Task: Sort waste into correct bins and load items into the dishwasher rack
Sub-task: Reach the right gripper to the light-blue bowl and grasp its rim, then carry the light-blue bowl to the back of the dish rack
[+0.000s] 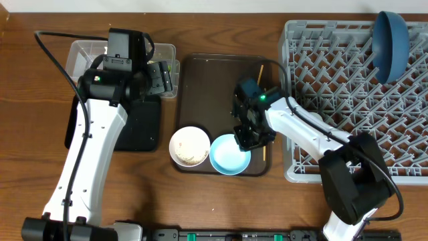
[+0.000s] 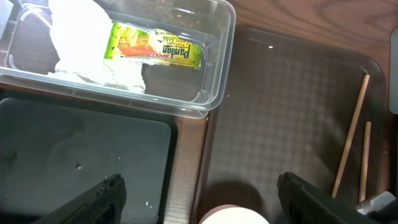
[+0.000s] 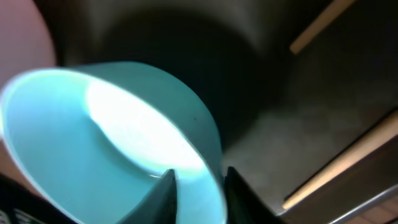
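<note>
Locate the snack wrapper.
In the left wrist view, the yellow-green printed snack wrapper lies inside the clear rectangular plastic tub, against the crumpled white paper napkin, left of the dark brown tray.

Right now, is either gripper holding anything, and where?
Right gripper pinches the light blue bowl at its rim, a finger each side. Left gripper open, empty.

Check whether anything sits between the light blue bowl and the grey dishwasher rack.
Only two thin wooden chopsticks lying flat on the dark brown tray between the light blue bowl and grey plastic rack; nothing taller shows.
</note>
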